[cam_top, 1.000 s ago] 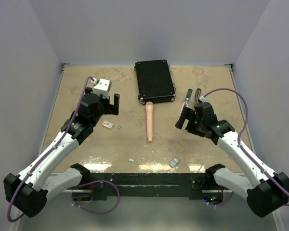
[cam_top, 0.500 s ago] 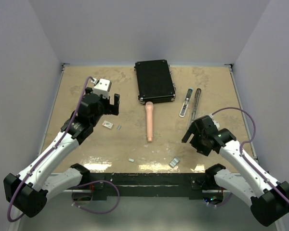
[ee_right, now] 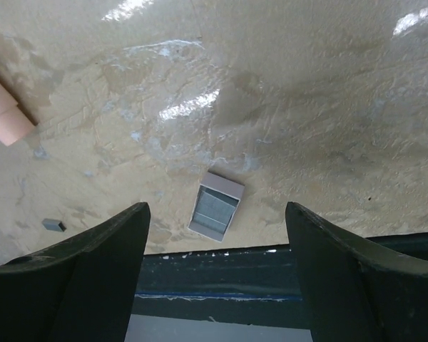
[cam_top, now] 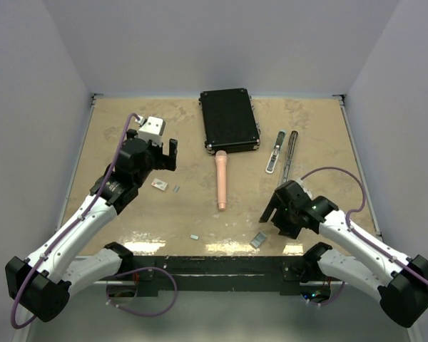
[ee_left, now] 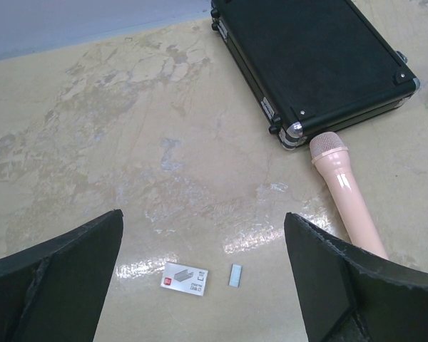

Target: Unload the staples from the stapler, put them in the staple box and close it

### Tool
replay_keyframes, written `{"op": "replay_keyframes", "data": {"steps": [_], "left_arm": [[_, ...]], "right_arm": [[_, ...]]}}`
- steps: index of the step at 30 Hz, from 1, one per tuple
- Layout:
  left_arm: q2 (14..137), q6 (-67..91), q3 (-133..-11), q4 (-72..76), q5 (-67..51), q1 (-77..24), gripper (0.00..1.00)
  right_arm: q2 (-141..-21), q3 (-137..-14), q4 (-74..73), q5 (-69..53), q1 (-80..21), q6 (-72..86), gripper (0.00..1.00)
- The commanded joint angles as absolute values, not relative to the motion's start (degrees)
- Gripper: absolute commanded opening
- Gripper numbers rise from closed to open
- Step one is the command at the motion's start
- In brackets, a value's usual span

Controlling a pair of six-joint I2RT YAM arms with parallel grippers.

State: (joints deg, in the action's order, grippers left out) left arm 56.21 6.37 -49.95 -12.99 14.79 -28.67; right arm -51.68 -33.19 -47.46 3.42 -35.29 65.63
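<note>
Left gripper [ee_left: 203, 228] is hovering over the left half of the table [cam_top: 128, 214], jaws spread wide and grasping nothing. Below it, a small white card [ee_left: 184, 278] with a red mark is lying flat, and one strip of staples [ee_left: 235, 275] is resting just to its right, apart from the card. A second strip [cam_top: 194, 236] is lying nearer the front edge, well apart from the first. At centre, a pink microphone [cam_top: 221, 182] is lying lengthwise, its far end close against the near edge of a closed black case [cam_top: 230, 120]. Right of the microphone, near the front edge, a larger block of staples [ee_right: 215, 206] is sitting on the table. Right gripper [cam_top: 273, 219] is hanging just above and beside that block, jaws released and apart, with the block showing between the fingers [ee_right: 93, 271] in the wrist view but not touched by them. Farther back on the right, the stapler [cam_top: 274, 153] is lying opened out in two long arms, well apart from either gripper.
</note>
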Motion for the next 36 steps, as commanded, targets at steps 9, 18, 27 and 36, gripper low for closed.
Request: {"op": "replay_keyframes", "data": {"steps": [9,18,27,36], "left_arm": [[56.1,6.0,-50.4,-12.0,14.9,-28.7,1.0],[55.4,6.1,-50.0,-11.4,16.1,-28.7,1.0],[55.2,6.2,-50.0,-11.3,16.7,-28.7,1.0],[54.9,6.1,-50.0,-11.3,17.0,-28.7,1.0]], "right_arm": [[-46.6,-24.9,-37.6,-3.6,-36.6,70.1,0.82],[-41.0,-20.5,-34.4,-5.6,-36.7,71.8,0.83],[-41.8,-20.6,-33.6,-5.2,-36.8,72.2,0.83],[-40.9,-20.7,-35.4,-3.9,-37.2,73.1,0.84]]}}
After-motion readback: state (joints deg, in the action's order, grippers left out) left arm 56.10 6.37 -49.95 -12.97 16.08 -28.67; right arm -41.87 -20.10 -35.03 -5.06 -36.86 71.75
